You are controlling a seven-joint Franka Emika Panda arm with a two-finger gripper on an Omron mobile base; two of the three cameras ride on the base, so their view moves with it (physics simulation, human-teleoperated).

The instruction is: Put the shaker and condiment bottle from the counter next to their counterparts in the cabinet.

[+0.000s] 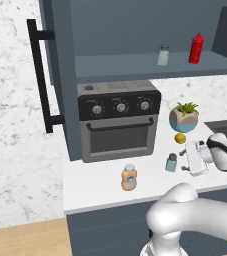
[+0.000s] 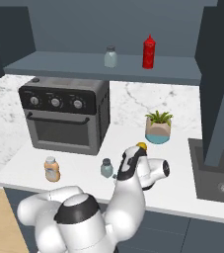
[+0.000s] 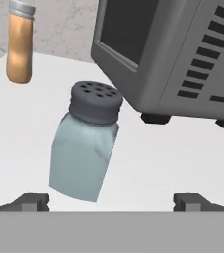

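**Pale-blue shaker sat ahead of wide jaws, one nudge from a spill**

Translucent and grey-capped, the shaker [image 3: 85, 143] stood upright on the white counter [image 1: 100, 192] just ahead of the gripper [image 3: 111, 201], whose two fingers stood spread wide and held nothing. The toaster oven [image 1: 119, 120] loomed close behind, and the orange condiment bottle [image 1: 129, 178] waited further along. Up in the cabinet [image 2: 98, 66], its twin shaker [image 2: 110, 56] and the red squeeze bottle [image 2: 148, 51] marked the destination. The light shaker looked easy to topple: a fingertip [image 3: 32, 201] clipping its side on the way in could have knocked it over or shoved it against the oven's feet.
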